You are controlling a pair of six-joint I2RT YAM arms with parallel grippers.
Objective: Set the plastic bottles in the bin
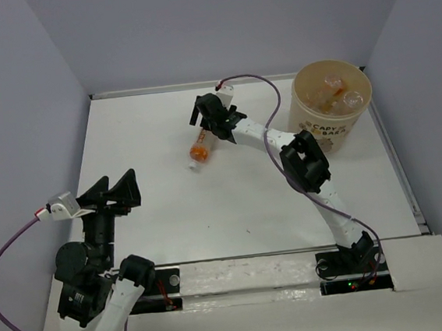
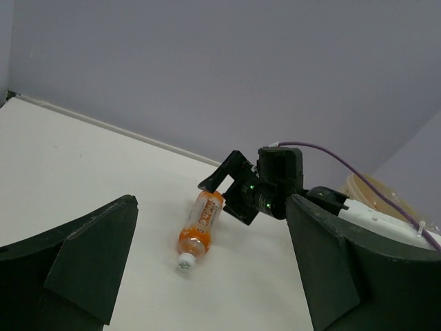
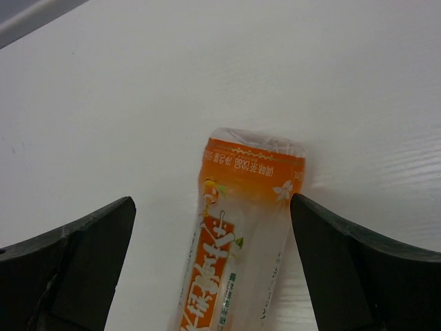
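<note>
An orange-labelled bottle (image 1: 198, 150) is seen lying on the counter (image 1: 147, 133), left of the bin (image 1: 326, 133). The right gripper (image 3: 212, 205) is spread wide around its base. The left gripper (image 1: 120, 189) is held wide too, far left of the bin.

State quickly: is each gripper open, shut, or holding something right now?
Left gripper: open, holding nothing.
Right gripper: open, its fingers on either side of the orange-label bottle, not clamped on it.

Orange-labelled bottle (image 3: 238, 241), cap end out of the right wrist view
</note>
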